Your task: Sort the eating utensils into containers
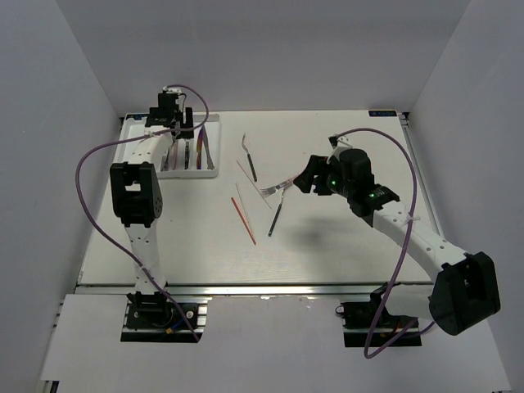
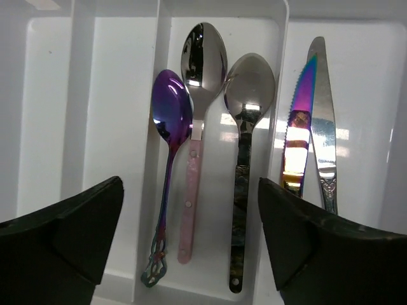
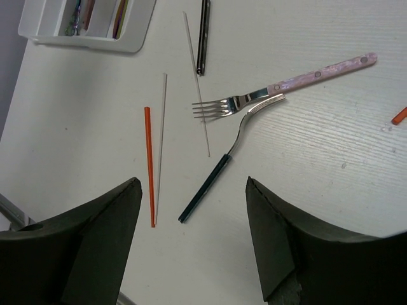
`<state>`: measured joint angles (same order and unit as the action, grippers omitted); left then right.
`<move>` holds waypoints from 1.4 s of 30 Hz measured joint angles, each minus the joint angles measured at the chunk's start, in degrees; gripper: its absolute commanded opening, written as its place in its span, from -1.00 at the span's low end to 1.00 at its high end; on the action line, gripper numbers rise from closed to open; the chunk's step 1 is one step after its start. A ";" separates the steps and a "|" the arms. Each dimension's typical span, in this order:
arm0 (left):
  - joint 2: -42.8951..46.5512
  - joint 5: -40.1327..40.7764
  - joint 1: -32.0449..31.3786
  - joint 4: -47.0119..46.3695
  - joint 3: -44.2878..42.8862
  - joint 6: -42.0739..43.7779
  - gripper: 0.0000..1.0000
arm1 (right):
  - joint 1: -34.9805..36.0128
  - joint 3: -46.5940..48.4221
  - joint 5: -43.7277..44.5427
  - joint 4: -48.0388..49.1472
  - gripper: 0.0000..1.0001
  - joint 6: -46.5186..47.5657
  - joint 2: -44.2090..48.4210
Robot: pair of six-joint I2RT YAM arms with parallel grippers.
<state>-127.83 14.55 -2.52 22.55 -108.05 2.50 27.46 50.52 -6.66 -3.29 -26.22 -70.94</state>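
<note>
The white cutlery tray [image 1: 211, 170] lies at the far left. The left wrist view shows one slot [image 2: 216, 279] holding an iridescent purple spoon [image 2: 170, 121], a pink-handled spoon [image 2: 202, 63] and a dark-handled spoon [image 2: 250, 95]. The slot to the right holds an iridescent knife [image 2: 300, 121] and a silver knife [image 2: 323, 127]. My left gripper [image 1: 180, 129] [image 2: 191, 244] hovers open and empty over the spoons. My right gripper [image 1: 304, 182] [image 3: 191, 244] is open and empty above a pink-handled fork [image 3: 286, 86] [image 1: 278, 187]. The fork lies across a dark-handled utensil [image 3: 206, 190] [image 1: 274, 218].
A red chopstick [image 3: 149, 165] [image 1: 243, 219] and two pale chopsticks [image 3: 162, 140] [image 3: 197, 89] lie left of the fork. Another dark-handled utensil [image 1: 249, 160] [image 3: 203, 38] lies farther back. A red tip [image 3: 399, 115] shows at the right wrist view's right edge. Grey walls enclose the table.
</note>
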 measured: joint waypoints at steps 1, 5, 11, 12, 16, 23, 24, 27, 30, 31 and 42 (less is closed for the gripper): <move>0.90 0.02 0.00 0.57 0.00 -0.90 0.96 | 0.00 0.57 0.17 -0.04 0.48 0.15 -0.20; 7.87 0.22 0.00 4.37 0.00 -6.23 0.96 | 0.00 3.08 1.62 -0.31 0.79 1.55 -2.01; 31.95 -2.21 0.02 6.19 10.80 -16.70 0.96 | 0.04 9.64 8.74 -5.57 0.79 2.51 -9.38; 37.11 -2.64 0.02 5.84 14.71 -17.86 0.96 | 0.13 11.15 10.32 -7.26 0.79 2.19 -10.86; 56.81 -3.32 0.00 3.76 32.39 -20.68 0.96 | 2.03 15.63 19.37 -12.98 0.79 0.44 -15.76; 74.16 -3.34 0.00 2.93 59.34 -23.58 0.96 | 11.63 20.55 30.84 -20.20 0.63 -5.40 -23.02; 73.92 -3.21 0.00 3.74 60.63 -23.61 0.96 | 13.07 20.59 31.87 -20.65 0.56 -6.64 -23.67; 73.40 -3.30 0.00 4.48 61.42 -23.87 0.96 | 16.28 20.59 33.53 -21.09 0.15 -9.66 -25.68; 73.96 -3.82 0.00 3.89 61.42 -24.04 0.96 | 17.40 20.59 34.42 -21.03 -0.02 -12.44 -28.33; 74.10 -4.04 0.00 3.82 61.42 -24.06 0.96 | 17.49 20.59 34.49 -21.00 -0.04 -13.09 -29.22; 74.25 -6.56 -0.07 2.69 61.42 -24.20 0.96 | 18.58 20.59 32.48 -20.17 -0.24 -16.17 -38.71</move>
<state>-53.58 7.99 -2.59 25.23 -46.63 -21.69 46.04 71.11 25.82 -23.46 -42.39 -109.65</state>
